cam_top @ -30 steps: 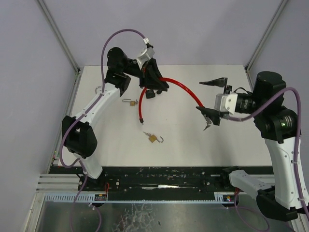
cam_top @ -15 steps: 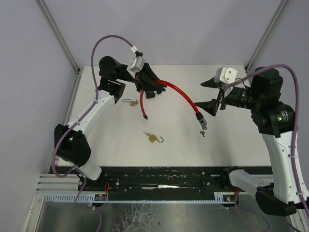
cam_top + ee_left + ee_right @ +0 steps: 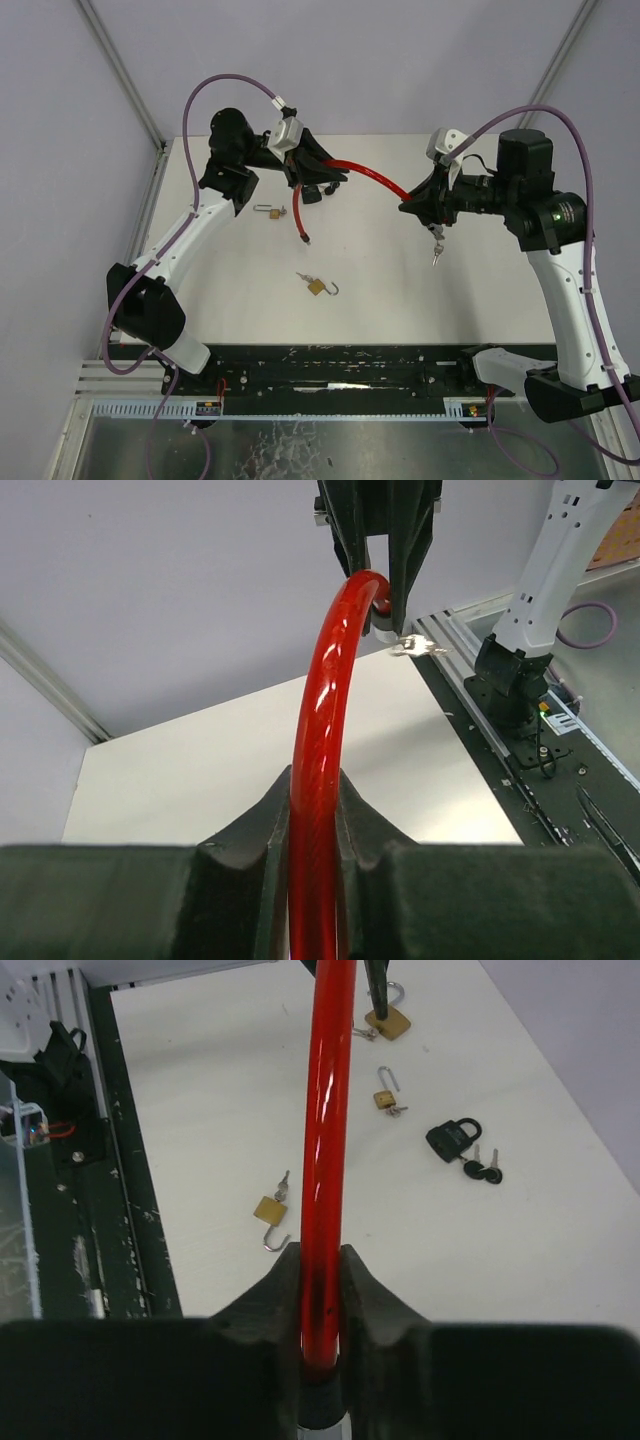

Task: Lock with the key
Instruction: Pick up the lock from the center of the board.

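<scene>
A red cable lock (image 3: pixel 365 176) arcs in the air between both arms. My left gripper (image 3: pixel 318 176) is shut on it near its left bend; in the left wrist view the cable (image 3: pixel 320 730) runs up between those jaws (image 3: pixel 313 800). My right gripper (image 3: pixel 412 206) is shut on the cable's right end; in the right wrist view the cable (image 3: pixel 325 1140) sits pinched between those jaws (image 3: pixel 322 1272), just above its black end piece. A key (image 3: pixel 436 251) dangles below that end and also shows as a silvery key (image 3: pixel 418 646) in the left wrist view. The cable's other end (image 3: pixel 303 238) hangs free.
An open brass padlock (image 3: pixel 316 286) with keys lies mid-table. A small brass padlock (image 3: pixel 270 211) lies under the left arm, with a black padlock (image 3: pixel 452 1138) and its keys nearby. The white table (image 3: pixel 480 290) ends at a black rail in front.
My right gripper moved down to the cable's right end and closed on it. The key now hangs below that end. The left gripper kept its hold, shifting slightly.
</scene>
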### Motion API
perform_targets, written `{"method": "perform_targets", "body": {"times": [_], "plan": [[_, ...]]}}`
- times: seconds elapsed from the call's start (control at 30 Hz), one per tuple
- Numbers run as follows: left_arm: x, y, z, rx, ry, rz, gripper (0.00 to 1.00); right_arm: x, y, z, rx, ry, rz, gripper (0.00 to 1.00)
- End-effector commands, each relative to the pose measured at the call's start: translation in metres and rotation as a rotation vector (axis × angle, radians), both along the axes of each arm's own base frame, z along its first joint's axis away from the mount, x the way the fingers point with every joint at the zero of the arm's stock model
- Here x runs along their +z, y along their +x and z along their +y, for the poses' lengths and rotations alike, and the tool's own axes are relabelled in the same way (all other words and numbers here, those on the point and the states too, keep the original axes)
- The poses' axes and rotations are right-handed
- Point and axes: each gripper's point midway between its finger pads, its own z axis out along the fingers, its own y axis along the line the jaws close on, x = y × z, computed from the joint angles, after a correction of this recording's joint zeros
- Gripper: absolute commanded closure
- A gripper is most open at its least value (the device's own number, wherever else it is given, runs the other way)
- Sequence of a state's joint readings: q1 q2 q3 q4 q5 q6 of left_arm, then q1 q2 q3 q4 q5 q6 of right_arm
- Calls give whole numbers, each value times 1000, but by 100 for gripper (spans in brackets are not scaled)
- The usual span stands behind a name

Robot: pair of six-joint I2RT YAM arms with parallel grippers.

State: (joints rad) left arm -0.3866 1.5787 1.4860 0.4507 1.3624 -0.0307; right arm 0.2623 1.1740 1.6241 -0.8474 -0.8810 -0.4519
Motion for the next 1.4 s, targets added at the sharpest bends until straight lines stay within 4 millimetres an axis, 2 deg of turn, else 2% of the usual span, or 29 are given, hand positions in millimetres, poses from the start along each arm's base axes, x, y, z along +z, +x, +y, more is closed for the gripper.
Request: {"method": "perform_targets", "body": {"times": [0.0,0.03,0.07,0.2,0.3,0.37,0.47,0.53,0.63,0.73,0.93,1.0,1.17,1.37], "plan": [[12,0,-1,35,-31,-41,100,13,-6,-3,16,-26,-50,89],[10,1,-1,35,-30,-35,100,13,-5,-5,15,-45,-64,96],[9,0,-2,33,-31,-33,94,13,-4,-7,9,-67,-74,100],[4,-6,-2,25,-60,-32,56,14,16,-31,-89,-217,-196,100],[4,-11,-1,24,-91,-25,30,28,37,-58,-187,-367,-336,100],[7,-9,-1,42,-104,-19,23,36,42,-74,-199,-475,-427,100],[16,-2,-2,99,-142,-9,6,42,41,-90,-143,-639,-577,100],[24,-2,-6,124,-173,0,0,47,43,-98,-109,-735,-686,100],[32,-7,-22,128,-209,36,0,50,44,-107,-68,-850,-806,100],[32,-17,-42,109,-223,50,0,47,45,-114,-25,-937,-843,100],[7,-15,-96,140,-156,65,2,30,44,-117,72,-1030,-886,100],[0,-16,-111,119,-141,93,8,23,44,-116,103,-1054,-918,100],[-18,-14,-140,117,-74,148,31,16,45,-111,120,-1045,-972,100],[-39,-18,-158,80,-4,192,45,11,47,-98,164,-1019,-1032,100]]}}
